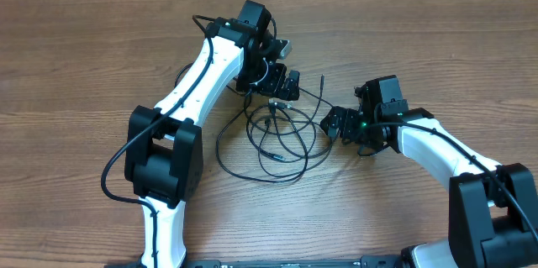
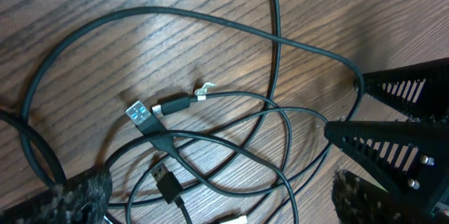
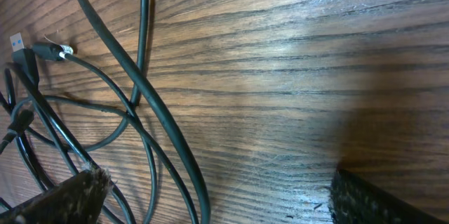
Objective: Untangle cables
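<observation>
Several thin black cables [image 1: 271, 122] lie in overlapping loops on the wooden table, between my two grippers. My left gripper [image 1: 282, 91] hovers over the upper edge of the tangle. In the left wrist view it [image 2: 217, 210] is open, with looped strands and a black USB plug [image 2: 165, 180] on the table between its fingers [image 2: 77, 190]. A blue-tongued USB plug [image 2: 139, 115] and a small plug [image 2: 175, 104] lie just beyond. My right gripper [image 1: 336, 123] sits at the tangle's right edge. It [image 3: 217, 203] is open, with cable strands [image 3: 193, 178] running by its left finger [image 3: 63, 197].
The right gripper's black fingers [image 2: 400, 136] show at the right of the left wrist view, close to the outer loop. One free cable end [image 1: 322, 79] points toward the back. Bare wooden tabletop [image 1: 437, 41] surrounds the tangle. The arm bases stand at the front edge.
</observation>
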You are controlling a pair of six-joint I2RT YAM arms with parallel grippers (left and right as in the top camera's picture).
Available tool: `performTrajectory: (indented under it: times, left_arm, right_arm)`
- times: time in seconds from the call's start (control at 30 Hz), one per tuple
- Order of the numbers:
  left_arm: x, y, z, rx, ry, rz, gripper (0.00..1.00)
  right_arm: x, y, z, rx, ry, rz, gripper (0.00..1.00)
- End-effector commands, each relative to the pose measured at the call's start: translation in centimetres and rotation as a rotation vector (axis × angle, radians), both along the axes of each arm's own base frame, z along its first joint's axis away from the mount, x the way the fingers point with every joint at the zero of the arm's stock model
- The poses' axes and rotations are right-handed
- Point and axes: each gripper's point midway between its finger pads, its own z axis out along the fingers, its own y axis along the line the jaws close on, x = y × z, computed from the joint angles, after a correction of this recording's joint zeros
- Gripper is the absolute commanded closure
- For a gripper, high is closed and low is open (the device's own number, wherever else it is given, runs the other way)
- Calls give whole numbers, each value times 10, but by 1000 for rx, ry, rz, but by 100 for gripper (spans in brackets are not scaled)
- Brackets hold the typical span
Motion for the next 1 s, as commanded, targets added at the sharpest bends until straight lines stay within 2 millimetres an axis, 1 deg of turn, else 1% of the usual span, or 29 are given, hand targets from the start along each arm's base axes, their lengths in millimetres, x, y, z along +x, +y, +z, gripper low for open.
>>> performTrajectory:
  times: [0.0, 0.73, 0.83, 0.97]
  left_arm:
    - [-1, -1, -4, -6, 13, 4, 0]
    - [-1, -1, -4, -6, 14, 4, 1]
    - [-1, -1, -4, -6, 14, 4, 0]
    - [2, -3, -3, -12, 3, 11, 0]
  right_arm:
    - [-1, -1, -3, -9, 4, -7, 0]
    - [-2, 0, -3, -4, 8, -5, 0]
    - [-2, 4, 0, 23, 11, 4, 0]
    - [-2, 7, 12, 84, 49, 2, 0]
